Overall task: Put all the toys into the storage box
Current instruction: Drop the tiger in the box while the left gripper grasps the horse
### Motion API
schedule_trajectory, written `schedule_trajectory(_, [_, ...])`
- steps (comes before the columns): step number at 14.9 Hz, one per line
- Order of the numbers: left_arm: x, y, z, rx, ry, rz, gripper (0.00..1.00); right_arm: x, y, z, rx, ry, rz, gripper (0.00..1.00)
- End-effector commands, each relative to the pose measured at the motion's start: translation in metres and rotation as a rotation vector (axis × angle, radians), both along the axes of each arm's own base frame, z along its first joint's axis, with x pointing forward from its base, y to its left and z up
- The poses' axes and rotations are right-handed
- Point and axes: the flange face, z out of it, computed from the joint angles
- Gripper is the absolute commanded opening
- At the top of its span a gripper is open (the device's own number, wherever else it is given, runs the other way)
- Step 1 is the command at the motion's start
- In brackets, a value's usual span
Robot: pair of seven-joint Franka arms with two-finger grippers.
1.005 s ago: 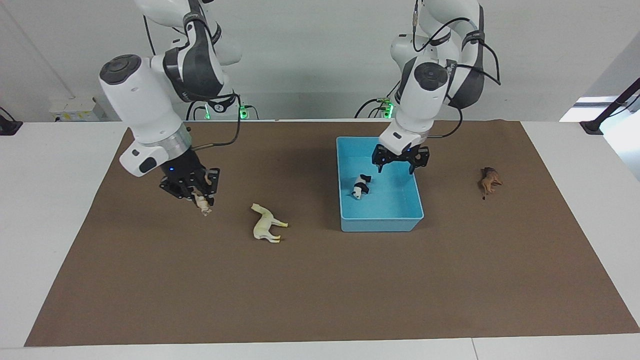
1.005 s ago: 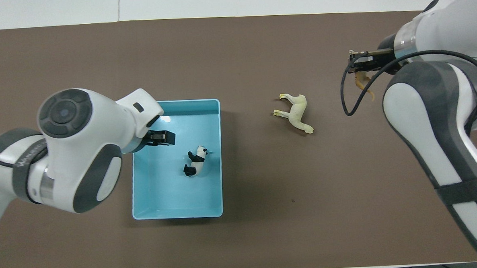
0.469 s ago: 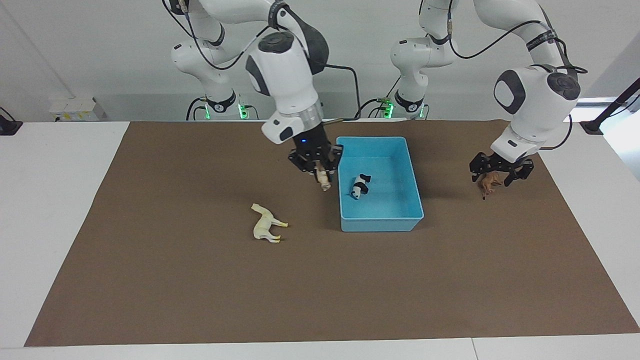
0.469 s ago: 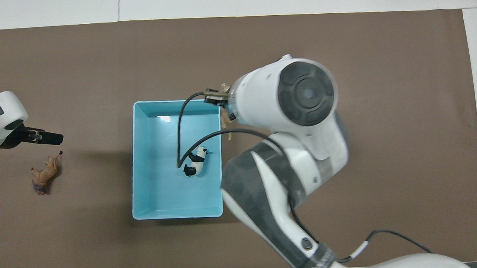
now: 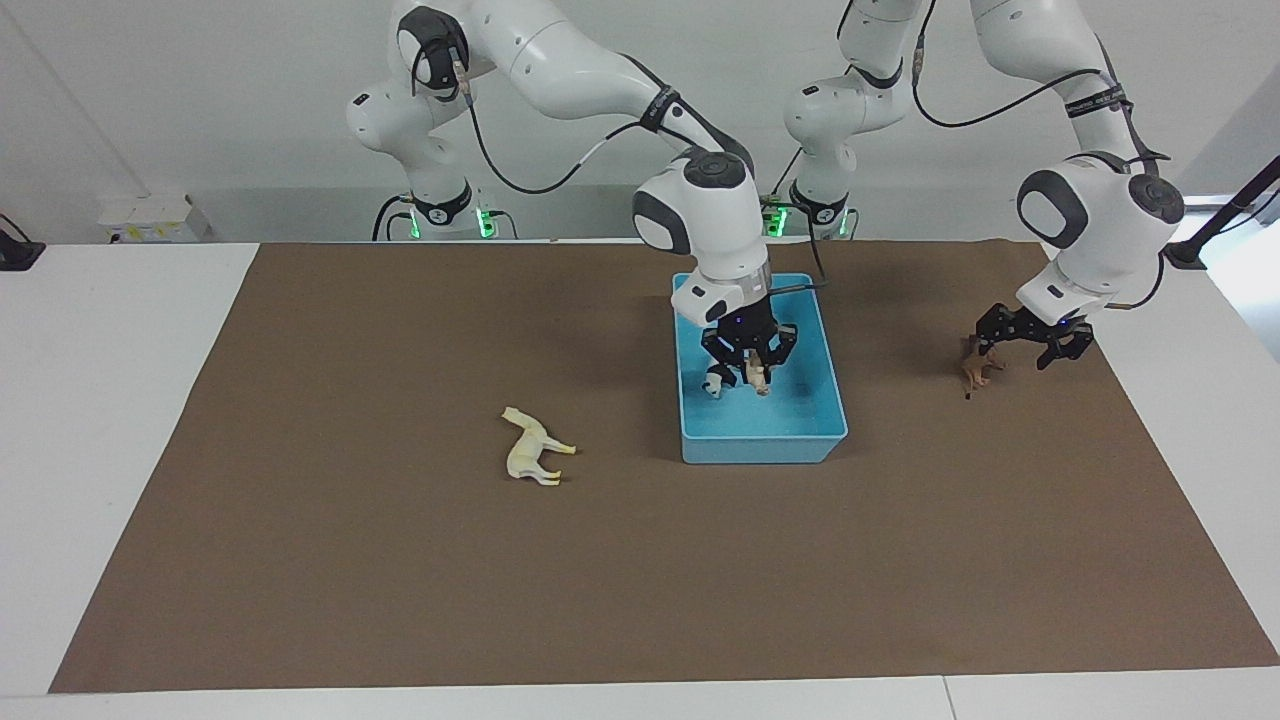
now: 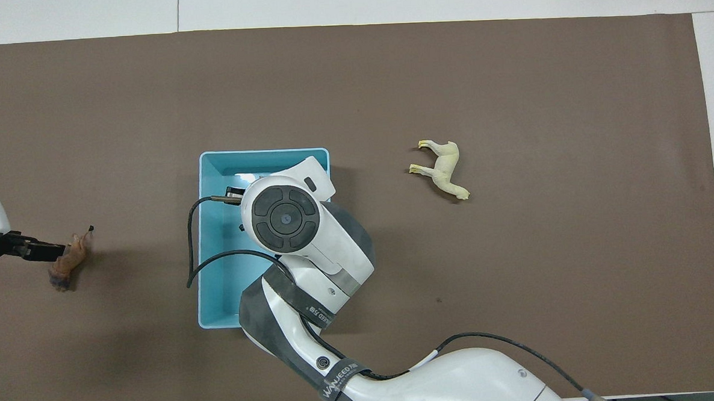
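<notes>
The light blue storage box [image 5: 762, 448] stands in the middle of the mat and also shows in the overhead view [image 6: 221, 285]. My right gripper [image 5: 754, 362] hangs over its inside, shut on the orange-tan tiger [image 5: 759, 377]. The black-and-white panda [image 5: 714, 383] lies in the box, partly hidden by that gripper. In the overhead view the right arm covers the gripper, tiger and panda. The brown lion [image 5: 975, 368] lies on the mat toward the left arm's end [image 6: 66, 265]. My left gripper [image 5: 1026, 338] is open right beside the lion [image 6: 34, 249]. The cream-white horse [image 5: 532, 449] lies on its side [image 6: 444, 170].
A brown mat [image 5: 640, 560] covers most of the white table [image 5: 110, 420]. The right arm reaches across the mat to the box, and its wrist [image 6: 285, 215] covers much of the box from above. A black stand [image 5: 1215, 225] is at the table's corner near the left arm's base.
My right gripper has carried the tiger from out on the mat, beyond the horse, to over the inside of the box. My left gripper has moved from over the box to beside the lion.
</notes>
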Motion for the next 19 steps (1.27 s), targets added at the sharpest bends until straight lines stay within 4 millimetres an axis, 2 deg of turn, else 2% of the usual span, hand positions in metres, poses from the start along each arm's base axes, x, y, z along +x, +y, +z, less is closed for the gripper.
schedule_trajectory(1, [-0.023,-0.015,-0.023,0.016,-0.035,-0.035,1.00,0.008,-0.003,0.028,-0.049,0.045,-0.052,1.00])
schedule_trajectory(2, [-0.029,-0.017,-0.031,0.017,-0.041,-0.038,1.00,0.014,-0.004,0.041,-0.048,0.059,-0.066,1.00])
schedule_trajectory(4, [-0.035,-0.021,-0.036,0.014,-0.034,-0.043,1.00,0.028,-0.022,0.073,-0.042,0.077,-0.117,1.00])
schedule_trajectory(6, [-0.039,-0.023,-0.040,0.014,-0.030,-0.046,1.00,0.052,-0.074,0.116,-0.031,0.083,-0.188,1.00])
schedule_trajectory(7, [-0.041,-0.024,-0.043,0.015,-0.032,-0.047,1.00,0.062,-0.097,0.131,-0.032,0.072,-0.213,1.00])
schedule_trajectory(8, [-0.044,-0.025,-0.048,0.021,-0.038,-0.050,1.00,0.074,-0.116,0.135,-0.042,0.062,-0.236,1.00])
schedule_trajectory(9, [-0.048,-0.026,-0.054,0.034,-0.058,-0.059,1.00,0.080,-0.126,0.131,-0.072,0.045,-0.246,1.00])
schedule_trajectory(10, [-0.049,-0.027,-0.057,0.040,-0.075,-0.058,0.90,0.090,-0.147,0.125,-0.111,0.033,-0.270,1.00])
schedule_trajectory(12, [-0.049,-0.027,-0.057,0.041,-0.080,-0.053,0.44,0.102,-0.192,0.108,-0.149,0.060,-0.327,1.00])
schedule_trajectory(14, [-0.046,-0.029,-0.057,0.042,-0.081,-0.061,0.10,0.103,-0.241,0.078,-0.175,0.099,-0.360,1.00])
schedule_trajectory(15, [-0.044,-0.028,-0.055,0.043,-0.086,-0.057,0.00,0.099,-0.260,0.061,-0.190,0.108,-0.337,1.00])
schedule_trajectory(18, [-0.011,-0.027,-0.026,0.045,-0.089,-0.020,0.00,0.081,-0.303,0.018,-0.207,0.106,-0.268,1.00])
schedule_trajectory(19, [0.005,-0.042,-0.007,0.039,-0.074,-0.018,0.00,0.080,-0.313,0.009,-0.209,0.101,-0.252,1.00])
